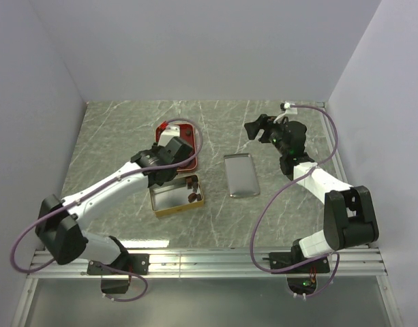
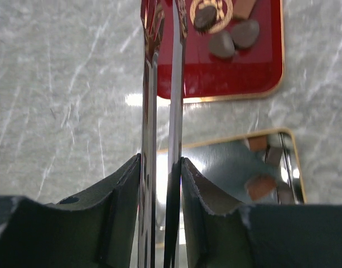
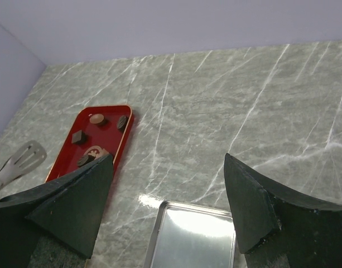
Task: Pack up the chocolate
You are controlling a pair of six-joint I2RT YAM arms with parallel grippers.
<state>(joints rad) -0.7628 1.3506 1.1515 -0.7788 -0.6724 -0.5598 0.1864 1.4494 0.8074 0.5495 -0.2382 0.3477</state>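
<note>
On my left, the left arm stretched forward from its base and across the table (image 1: 113,129), its wrist hanging over the near end of the red tray (image 2: 232,84). The left gripper (image 2: 159,167) was clenched on a pair of metal tongs (image 2: 175,100), whose two thin blades ran close together between the pads and out over the tray's near left corner. I could not tell whether the blade tips held anything.

The chocolate (image 2: 221,44) lay in two places. Several dark pieces sat loose on the red tray, and a few more sat at the right end of the open gold tin (image 1: 166,204), which lay just on the near side of the tray. A plain silver lid (image 1: 241,176) lay flat to the right of the tin, apart from it.

Further right, the right arm was folded up and back, its wrist held high above the table. The right gripper (image 3: 168,162) was released, fingers spread wide with nothing between them, facing left towards the tray.

The table was grey-green stone with pale veins, closed in by plain pale walls (image 1: 209,48) on three sides, with an aluminium rail (image 1: 215,262) along the near edge.
</note>
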